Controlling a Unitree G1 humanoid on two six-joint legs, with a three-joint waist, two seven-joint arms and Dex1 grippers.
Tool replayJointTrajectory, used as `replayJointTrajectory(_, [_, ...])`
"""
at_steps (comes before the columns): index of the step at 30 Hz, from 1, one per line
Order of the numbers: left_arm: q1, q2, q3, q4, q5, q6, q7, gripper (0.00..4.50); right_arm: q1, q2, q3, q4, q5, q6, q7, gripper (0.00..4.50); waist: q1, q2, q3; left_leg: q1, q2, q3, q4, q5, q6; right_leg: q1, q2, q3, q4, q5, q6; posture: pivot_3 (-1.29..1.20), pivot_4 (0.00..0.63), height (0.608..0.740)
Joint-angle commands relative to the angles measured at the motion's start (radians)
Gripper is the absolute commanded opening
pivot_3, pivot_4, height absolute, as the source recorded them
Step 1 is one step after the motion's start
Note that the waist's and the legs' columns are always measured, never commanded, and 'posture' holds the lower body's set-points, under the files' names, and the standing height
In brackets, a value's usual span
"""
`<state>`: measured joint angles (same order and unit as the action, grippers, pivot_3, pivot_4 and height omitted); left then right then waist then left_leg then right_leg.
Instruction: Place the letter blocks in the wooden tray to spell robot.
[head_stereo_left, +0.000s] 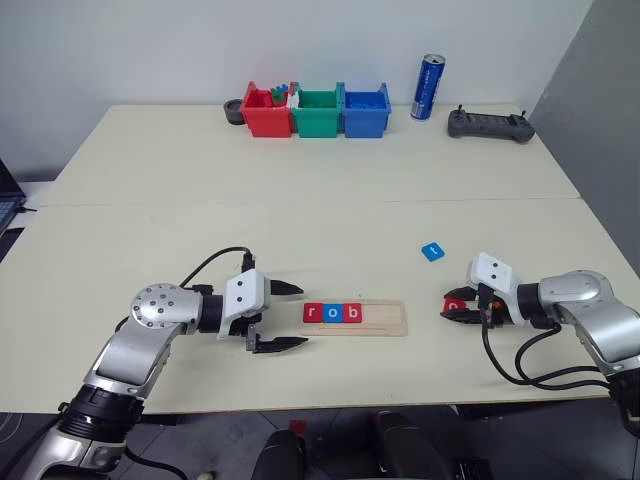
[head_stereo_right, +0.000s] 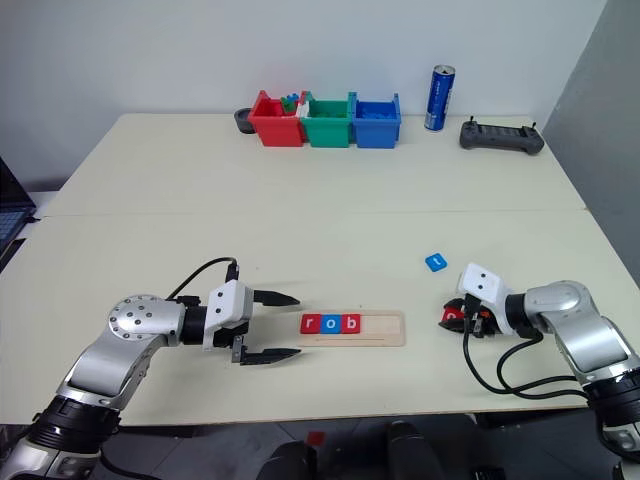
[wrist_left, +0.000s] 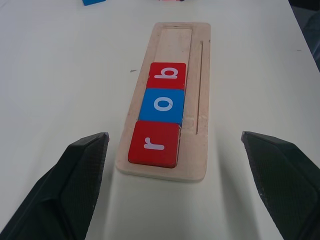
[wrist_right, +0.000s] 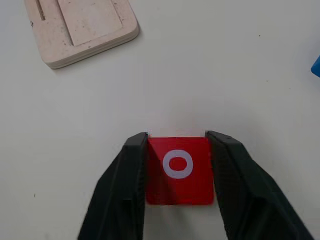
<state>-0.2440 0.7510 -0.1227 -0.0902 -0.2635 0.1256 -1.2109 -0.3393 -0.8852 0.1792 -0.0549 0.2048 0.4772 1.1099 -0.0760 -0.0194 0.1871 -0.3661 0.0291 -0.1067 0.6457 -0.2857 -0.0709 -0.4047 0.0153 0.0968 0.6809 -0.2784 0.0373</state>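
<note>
Letter blocks are lying in two places. Three of them – red "r" (wrist_left: 153, 143), blue "o" (wrist_left: 163, 105) and red "b" (wrist_left: 167, 76) – are sitting side by side in the groove of the wooden tray (head_stereo_left: 389, 318), filling its left part, while the right part of the groove is showing bare wood. The tray is lying flat on the pale surface (head_stereo_left: 300, 190), near the front edge, between the two arms.

The right gripper (wrist_right: 176, 145) is moving low over the surface to the right of the tray, and its jaws are pinching a red block with "o" (wrist_right: 178, 170) by two opposite sides; the block is held just off the surface. A blue block (head_stereo_left: 432, 251) is lying alone a little further back, apart from the tray and from the right gripper.

The left gripper (head_stereo_left: 296, 315) is hovering just beside the left end of the tray, pointing toward it, with jaws spread wide and holding nothing.

At the far edge, red (head_stereo_left: 264, 118), green (head_stereo_left: 318, 118) and blue (head_stereo_left: 365, 116) bins are standing in a row – a blue can (head_stereo_left: 429, 87) and a dark controller (head_stereo_left: 488, 125) are standing to their right.
</note>
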Motion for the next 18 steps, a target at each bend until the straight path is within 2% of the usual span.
replayJointTrajectory(1, [-0.002,0.014,0.017,-0.040,-0.009,-0.003,-0.002,4.50,-0.022,0.018,-0.025,-0.117,0.057,0.058,0.011,1.41,-0.001,0.000,0.000,0.000,0.000,0.000,0.000,0.000,0.000,0.000,0.000,0.000,0.000,0.000,0.000,0.00,0.150,0.740])
replayJointTrajectory(8, [-0.006,0.015,0.015,-0.030,-0.005,-0.010,-0.003,4.50,-0.092,0.114,0.062,-0.307,0.072,0.200,-0.050,1.41,-0.001,0.000,0.000,0.000,0.000,-0.001,0.000,0.000,0.000,0.000,0.000,0.000,0.001,0.000,0.000,0.00,0.150,0.740])
replayJointTrajectory(18, [0.004,0.017,0.018,-0.035,-0.003,-0.016,0.003,4.50,-0.164,0.216,0.205,-0.267,-0.020,0.189,-0.109,1.41,0.005,0.000,0.000,0.000,0.000,-0.001,0.000,0.000,0.000,0.000,0.000,-0.001,0.000,0.000,0.000,0.00,0.150,0.740])
